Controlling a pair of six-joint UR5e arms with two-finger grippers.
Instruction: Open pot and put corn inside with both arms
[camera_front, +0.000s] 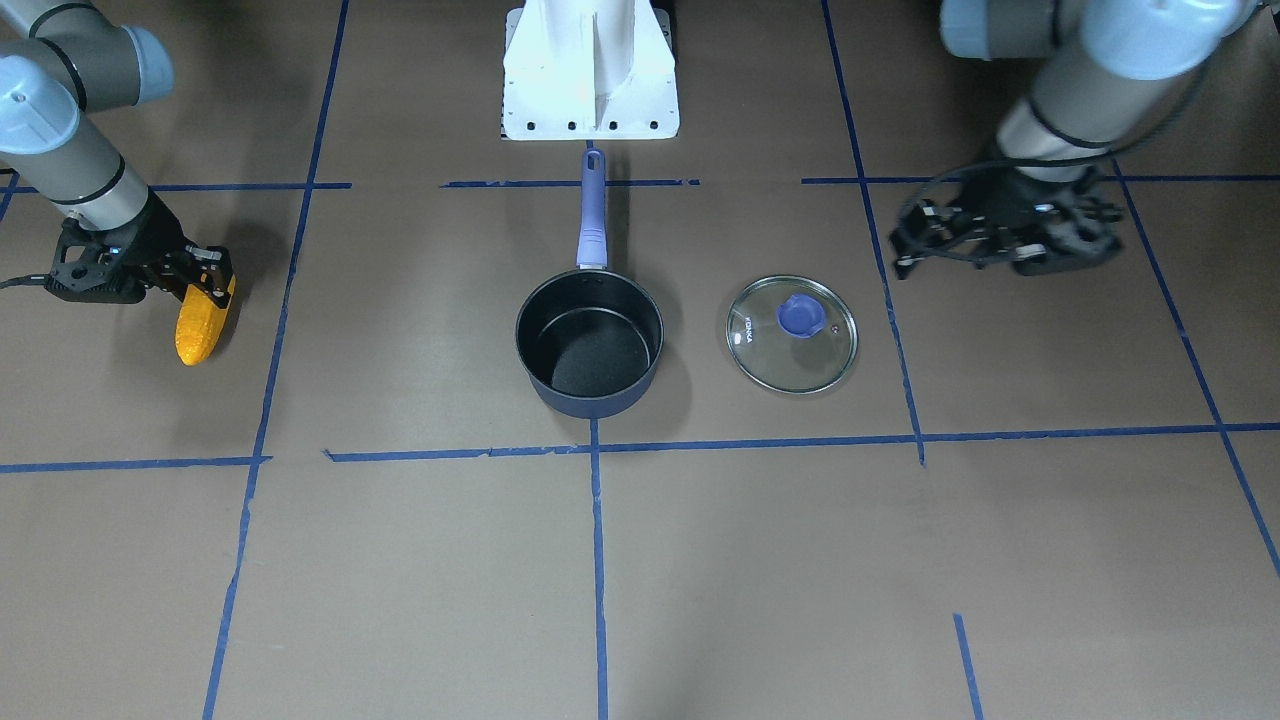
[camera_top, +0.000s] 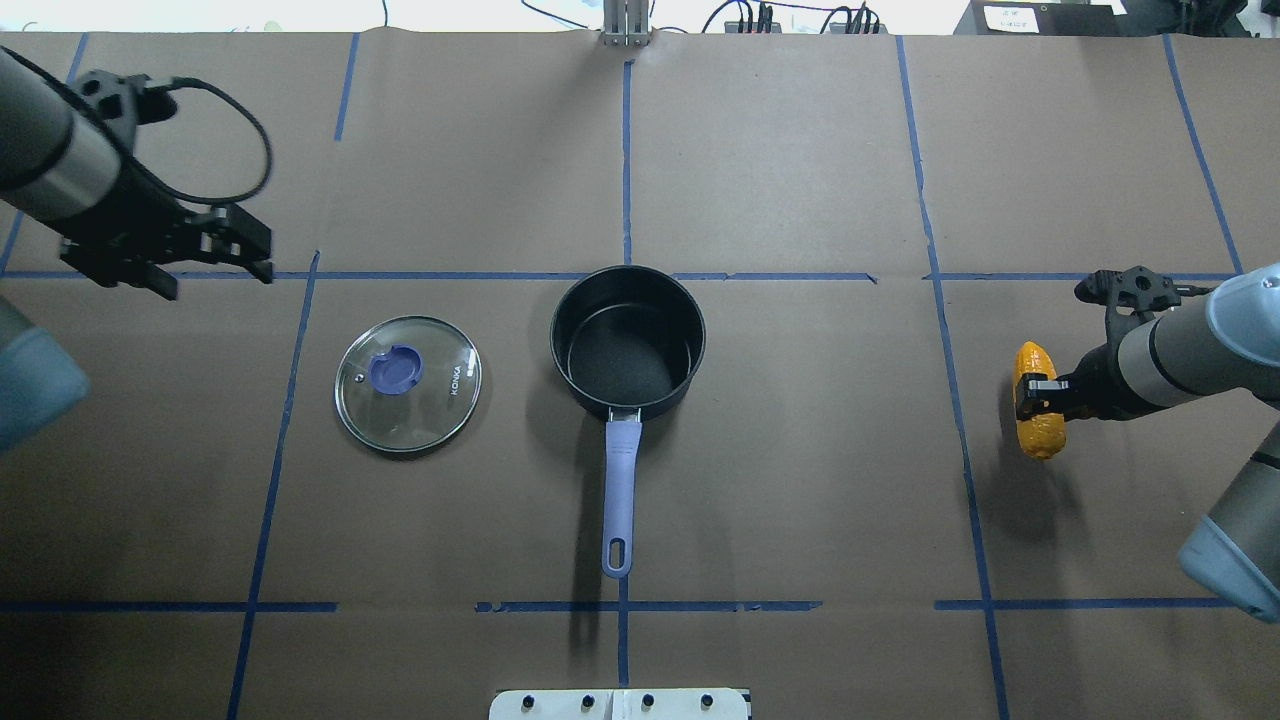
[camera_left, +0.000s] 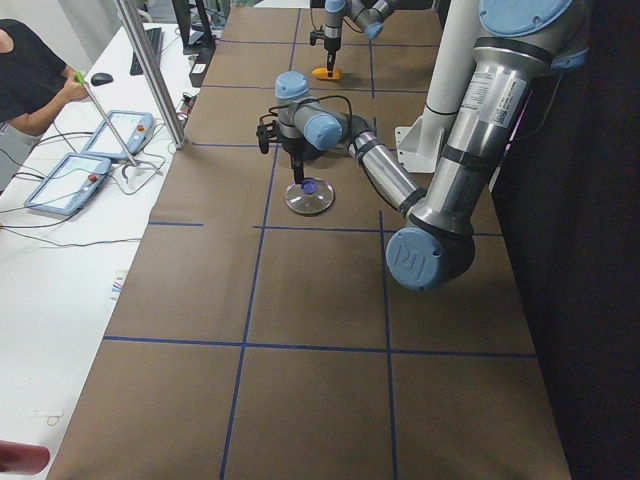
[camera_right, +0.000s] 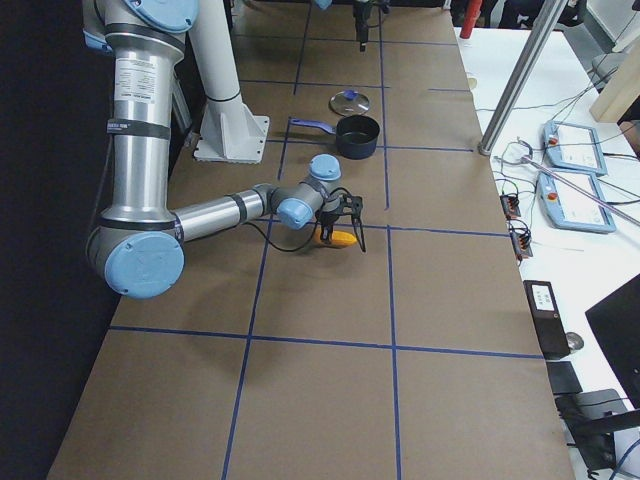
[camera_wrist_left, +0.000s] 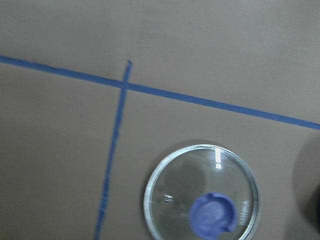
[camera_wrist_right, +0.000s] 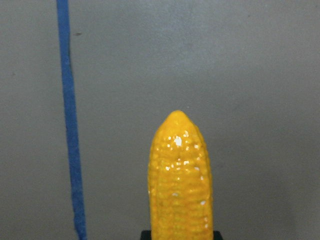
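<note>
The navy pot (camera_top: 628, 345) stands open at the table's middle, its purple-blue handle (camera_top: 619, 480) towards the robot base. Its glass lid (camera_top: 408, 384) with the blue knob lies flat on the table beside it, on the robot's left; it also shows in the left wrist view (camera_wrist_left: 202, 192). My left gripper (camera_top: 250, 245) hangs open and empty beyond the lid, apart from it. My right gripper (camera_top: 1035, 385) is shut on the orange-yellow corn (camera_top: 1041, 430) far out on the robot's right, low over the table. The corn shows in the right wrist view (camera_wrist_right: 180, 180).
The white base stand (camera_front: 590, 70) sits at the robot's edge behind the pot handle. Blue tape lines (camera_top: 627, 170) divide the brown table cover. Operator devices (camera_right: 570, 150) and cables lie on the white bench along the table's far side.
</note>
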